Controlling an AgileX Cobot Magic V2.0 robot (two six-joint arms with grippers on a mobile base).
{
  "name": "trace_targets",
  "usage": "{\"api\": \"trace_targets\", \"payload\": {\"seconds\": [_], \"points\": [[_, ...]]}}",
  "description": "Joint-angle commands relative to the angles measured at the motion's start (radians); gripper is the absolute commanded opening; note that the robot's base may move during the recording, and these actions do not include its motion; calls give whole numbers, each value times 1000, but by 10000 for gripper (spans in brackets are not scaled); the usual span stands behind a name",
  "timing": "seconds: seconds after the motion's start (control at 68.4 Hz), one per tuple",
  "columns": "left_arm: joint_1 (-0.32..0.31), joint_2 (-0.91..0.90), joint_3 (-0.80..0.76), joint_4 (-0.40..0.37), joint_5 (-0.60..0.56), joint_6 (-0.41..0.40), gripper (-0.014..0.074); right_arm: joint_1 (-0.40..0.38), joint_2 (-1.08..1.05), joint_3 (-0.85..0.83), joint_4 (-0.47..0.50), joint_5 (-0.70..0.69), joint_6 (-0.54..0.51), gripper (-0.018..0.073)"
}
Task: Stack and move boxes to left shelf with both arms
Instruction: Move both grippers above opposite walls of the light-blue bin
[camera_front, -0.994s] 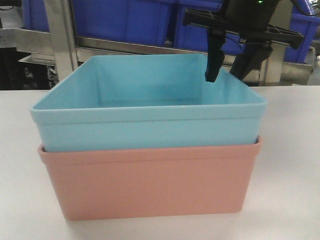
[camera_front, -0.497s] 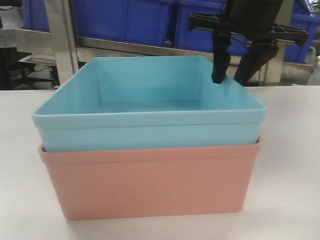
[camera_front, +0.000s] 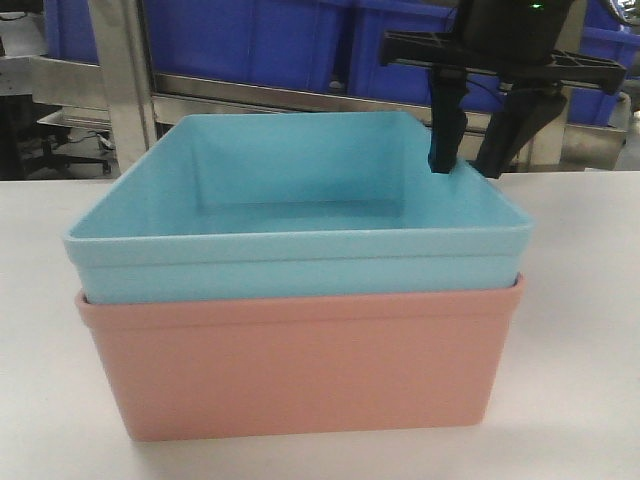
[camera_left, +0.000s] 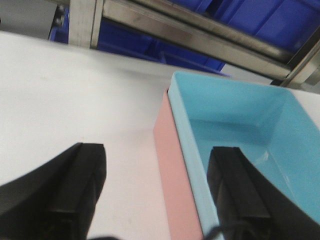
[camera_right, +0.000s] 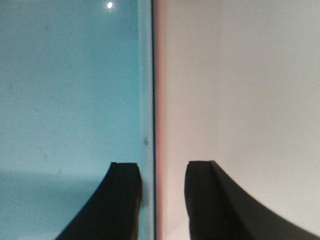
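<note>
Turquoise box (camera_front: 300, 255), right wall: stands in the gap of the right gripper (camera_front: 466, 165), about midway along the wall.
Right gripper, state: parted to a moderate gap, nothing clamped. One finger (camera_right: 120, 200) is inside the turquoise box, the other outside it over the table (camera_right: 240, 75). The inner finger is just beside the wall; cannot tell whether it touches.
Right gripper, pose: comes down from above, both tips at about rim level in the front view.
Left gripper (camera_left: 150, 200), state: spread wide, holding nothing.
Left gripper, place: is off to the left of the stack, clear of it. Its left finger (camera_left: 65, 195) is over bare table and its right finger is outside the turquoise box. Not seen in the front view.
Pink box (camera_front: 300, 370): sits flat on the table with the turquoise box nested inside it.
Nesting: the turquoise rim and a band of its wall stand above the pink rim. A thin dark gap shows between the two at both front corners.
Stack, place: on the white table, back wall toward the table's far edge, with bare table top on both sides and in front.
Behind the far edge: steel rack frame (camera_front: 120, 80), one upright post and a horizontal rail, with dark blue bins (camera_front: 250, 40) above the rail.
</note>
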Motion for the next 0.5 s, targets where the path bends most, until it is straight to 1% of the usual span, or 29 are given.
{"api": "trace_targets", "payload": {"seconds": [0.0, 0.117, 0.19, 0.263, 0.365, 0.438, 0.482], "points": [[-6, 37, -74, -26, -33, 5, 356, 0, -51, -36, -12, 8, -18, 348], [-6, 95, -140, -15, 77, 6, 356, 0, -51, -36, -12, 6, -33, 420], [-6, 139, -194, -15, 171, 6, 355, 0, -51, -36, -12, 4, -34, 501], [-6, 179, -257, -15, 275, 6, 356, 0, -51, -36, -12, 5, -34, 545], [-21, 252, -344, -10, 385, 6, 356, 0, -51, -36, -12, 2, -34, 551], [-49, 312, -404, 3, 430, 3, 355, 1, -51, -36, -11, -5, -34, 551], [-70, 348, -438, 12, 455, -19, 355, 1, -51, -36, -11, -11, -34, 551]]}}
